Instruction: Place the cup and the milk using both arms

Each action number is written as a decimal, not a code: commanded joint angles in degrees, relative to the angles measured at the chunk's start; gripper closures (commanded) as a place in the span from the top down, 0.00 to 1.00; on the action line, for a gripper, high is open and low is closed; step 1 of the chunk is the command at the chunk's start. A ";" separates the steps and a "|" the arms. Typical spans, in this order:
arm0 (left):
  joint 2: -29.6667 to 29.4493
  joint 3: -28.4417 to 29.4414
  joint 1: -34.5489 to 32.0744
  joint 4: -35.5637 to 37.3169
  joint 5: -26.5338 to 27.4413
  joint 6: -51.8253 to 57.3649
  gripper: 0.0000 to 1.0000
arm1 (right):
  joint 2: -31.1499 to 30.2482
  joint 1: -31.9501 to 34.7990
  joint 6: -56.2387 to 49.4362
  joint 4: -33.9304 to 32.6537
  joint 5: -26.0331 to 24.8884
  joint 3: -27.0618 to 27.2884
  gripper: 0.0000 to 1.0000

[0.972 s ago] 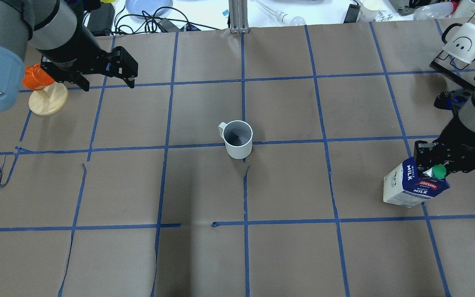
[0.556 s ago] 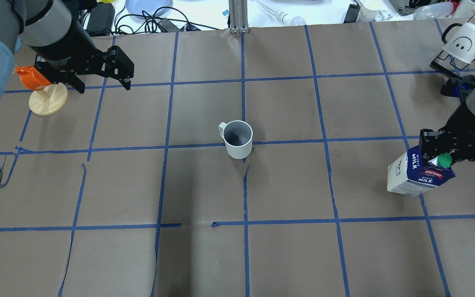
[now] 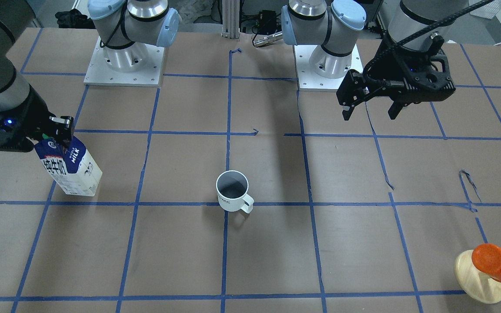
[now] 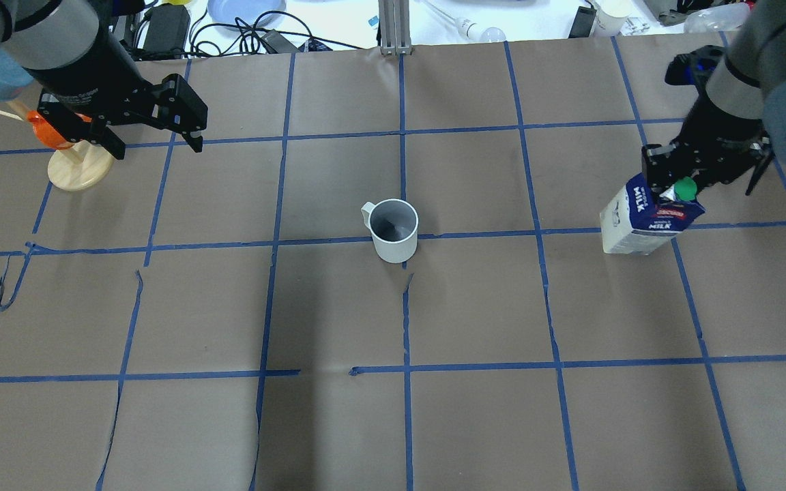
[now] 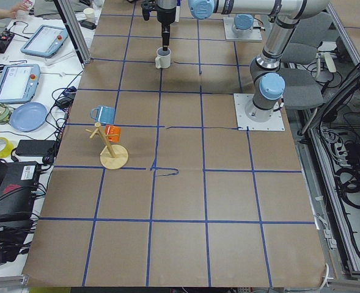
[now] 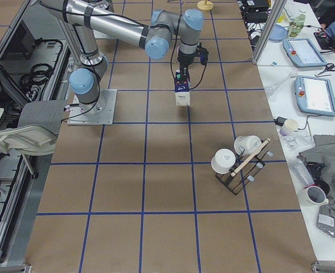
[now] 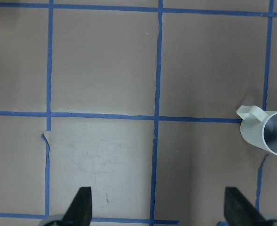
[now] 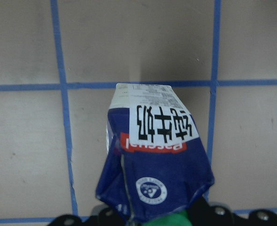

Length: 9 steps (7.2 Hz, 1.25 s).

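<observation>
Cups of the task: one, the white cup [image 4: 394,230], upright near the middle of the table [image 4: 475,307], on a blue tape line [image 4: 297,240], well apart from both grippers.
Milk cartons: one, the milk [image 4: 645,217], tilted, on the robot's right side of the table; unclear whether its base touches the paper.
Grippers: two.
Right gripper [image 4: 674,185]: clamped on the carton's top ridge, beside the green cap [image 4: 686,188].
Left gripper [image 4: 158,146]: jaws spread wide, holding nothing, above the paper near the wooden stand [image 4: 80,167].
Cups on the stand: two, one orange cup [image 3: 496,261] and one blue cup [image 5: 102,113].
Black rack [image 6: 235,176]: two white mugs [image 6: 222,161] on it.
</observation>
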 commanded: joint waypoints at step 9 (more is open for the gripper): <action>-0.22 -0.30 0.01 0.43 0.08 -0.07 1.00 | 14.12 26.63 28.92 1.23 2.58 -10.39 0.34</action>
